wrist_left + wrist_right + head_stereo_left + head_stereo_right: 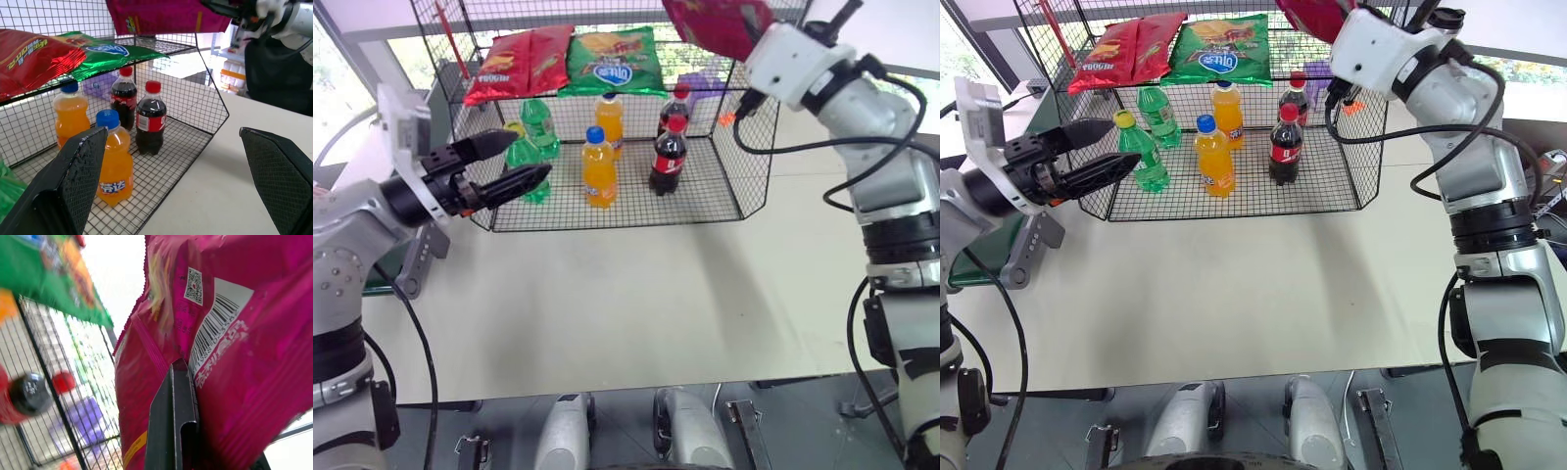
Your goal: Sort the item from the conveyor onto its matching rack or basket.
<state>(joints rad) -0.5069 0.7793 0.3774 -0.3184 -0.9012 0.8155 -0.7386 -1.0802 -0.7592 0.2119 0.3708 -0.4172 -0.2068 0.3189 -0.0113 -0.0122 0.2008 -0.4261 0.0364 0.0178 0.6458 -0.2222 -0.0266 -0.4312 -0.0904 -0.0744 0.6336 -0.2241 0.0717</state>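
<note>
Glossy magenta-pink crisp bag [717,23] hangs clenched in the right claw [177,396] at one o'clock, above the black wire-grid rack's [749,186] upper shelf edge; left claw [514,163] spread wide at nine o'clock, at the rack's left end.

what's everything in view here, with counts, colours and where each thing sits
crisp bag: 1, magenta-pink, held above the rack's right end
rack: 1, black wire, on the table
red bags: 2, upper shelf, left
green bag: 1, upper shelf, middle
orange bottles: 2, lower floor
cola bottles: 2, dark, red caps, lower floor
green bottles: 2, lower floor, left
table: 1, cream
left gripper: open, beside the rack's left end
right gripper: shut on the crisp bag
</note>
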